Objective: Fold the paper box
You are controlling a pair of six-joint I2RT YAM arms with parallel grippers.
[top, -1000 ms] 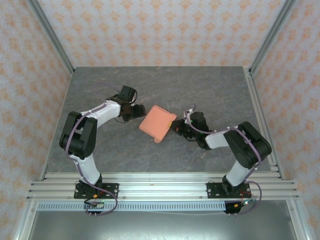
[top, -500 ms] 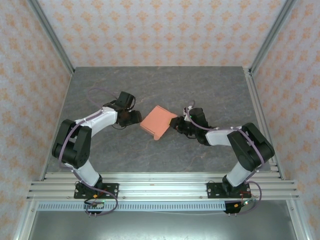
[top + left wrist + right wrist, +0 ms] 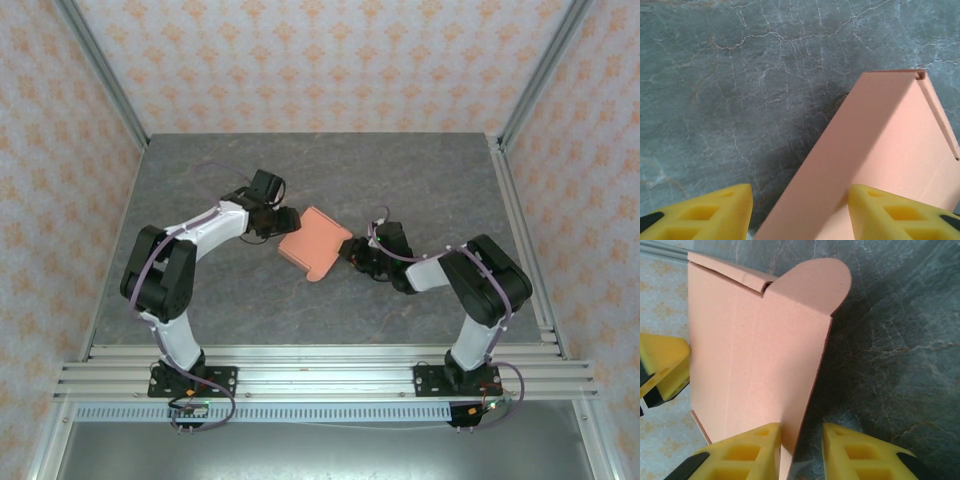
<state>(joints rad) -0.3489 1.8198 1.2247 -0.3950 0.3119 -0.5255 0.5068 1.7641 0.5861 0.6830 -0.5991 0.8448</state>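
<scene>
Sitting near desk (image 3: 420,170) centre, paper box (image 3: 315,243) lies between both pincers, well clear of every desk edge. Bare desk open toward 12 and 6 o'clock. Left pincer (image 3: 287,221) at box's 10 o'clock, jaws apart, astride box's folded edge. Right pincer (image 3: 352,252) at box's 3 o'clock, jaws slightly parted around panel edge, one fingertip (image 3: 752,450) touching panel. Right wrist view shows rounded tab (image 3: 815,282) sticking out sideways. Left wrist view shows shaded side face instead.
</scene>
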